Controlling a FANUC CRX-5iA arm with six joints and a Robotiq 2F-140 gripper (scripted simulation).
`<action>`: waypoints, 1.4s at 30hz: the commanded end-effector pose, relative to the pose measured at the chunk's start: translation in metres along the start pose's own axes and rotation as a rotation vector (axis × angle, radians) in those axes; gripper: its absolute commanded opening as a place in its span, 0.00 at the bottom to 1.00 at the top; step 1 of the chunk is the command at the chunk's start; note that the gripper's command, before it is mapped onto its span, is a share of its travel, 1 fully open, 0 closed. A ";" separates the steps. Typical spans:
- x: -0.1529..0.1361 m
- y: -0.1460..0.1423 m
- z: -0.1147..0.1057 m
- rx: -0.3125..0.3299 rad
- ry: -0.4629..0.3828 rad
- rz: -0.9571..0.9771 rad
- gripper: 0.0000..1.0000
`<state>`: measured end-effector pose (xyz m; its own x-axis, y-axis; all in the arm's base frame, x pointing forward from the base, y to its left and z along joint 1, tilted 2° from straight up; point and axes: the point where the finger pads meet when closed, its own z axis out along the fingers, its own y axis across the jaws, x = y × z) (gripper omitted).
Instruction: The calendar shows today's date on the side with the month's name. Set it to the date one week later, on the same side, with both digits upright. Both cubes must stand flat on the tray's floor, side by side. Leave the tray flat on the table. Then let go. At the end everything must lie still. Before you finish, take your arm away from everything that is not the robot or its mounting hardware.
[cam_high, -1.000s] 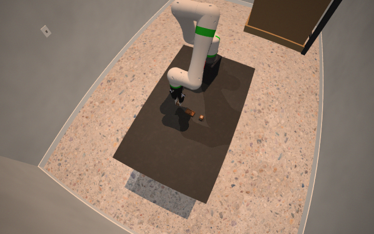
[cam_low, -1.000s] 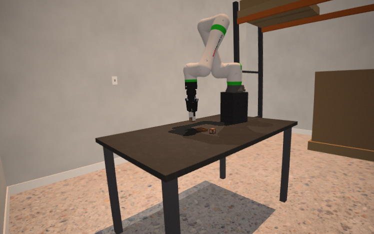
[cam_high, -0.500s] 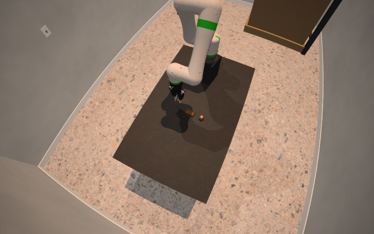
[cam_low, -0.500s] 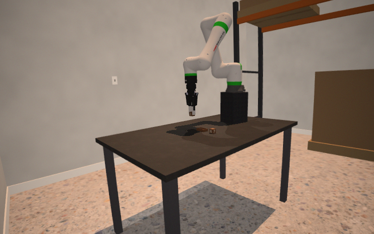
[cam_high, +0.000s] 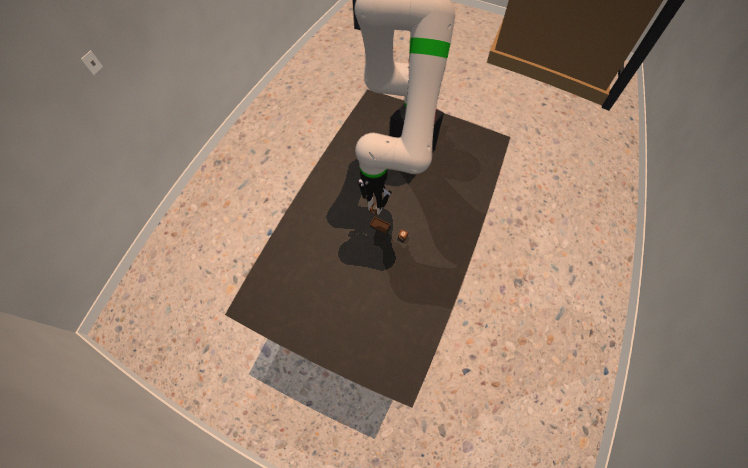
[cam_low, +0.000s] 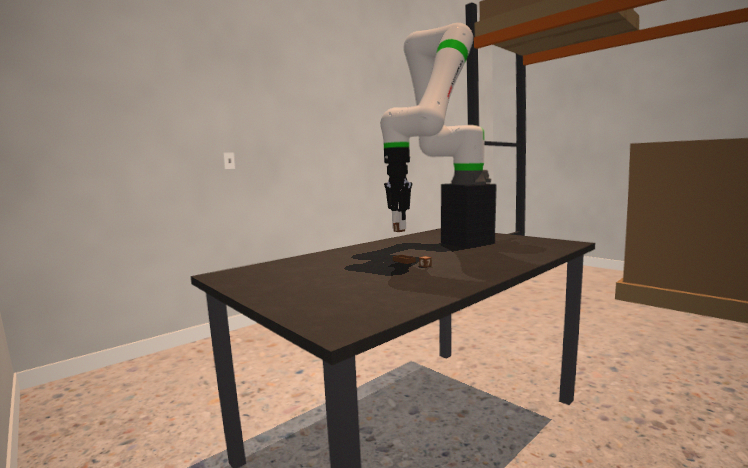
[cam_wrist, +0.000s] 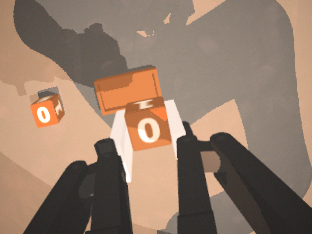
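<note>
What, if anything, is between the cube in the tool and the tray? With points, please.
Nothing visible: the held cube (cam_low: 397, 226) (cam_wrist: 148, 129) hangs above the table (cam_high: 330, 309) (cam_low: 308, 309), and no object shows between it and the tray (cam_high: 380, 224) (cam_low: 403, 258) (cam_wrist: 112, 95). The other cube (cam_high: 403, 235) (cam_low: 424, 262) (cam_wrist: 46, 111) sits off to one side.

A pale switch plate (cam_high: 92, 62) (cam_low: 229, 160) sits on the grey wall beside me. I also see a big brown box (cam_high: 557, 41) (cam_low: 686, 220) standing on the speckled floor (cam_high: 529, 342) (cam_low: 634, 375).
</note>
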<state>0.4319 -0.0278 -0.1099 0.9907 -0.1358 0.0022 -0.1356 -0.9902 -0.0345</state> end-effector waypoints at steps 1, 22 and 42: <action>0.000 -0.005 -0.001 -0.005 0.001 0.002 0.17; 0.000 -0.005 0.016 -0.005 0.001 0.002 0.17; 0.001 -0.005 0.062 -0.005 0.001 0.002 0.17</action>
<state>0.4336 -0.0208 -0.1698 0.9904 -0.1380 0.0033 -0.1378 -0.9900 -0.0296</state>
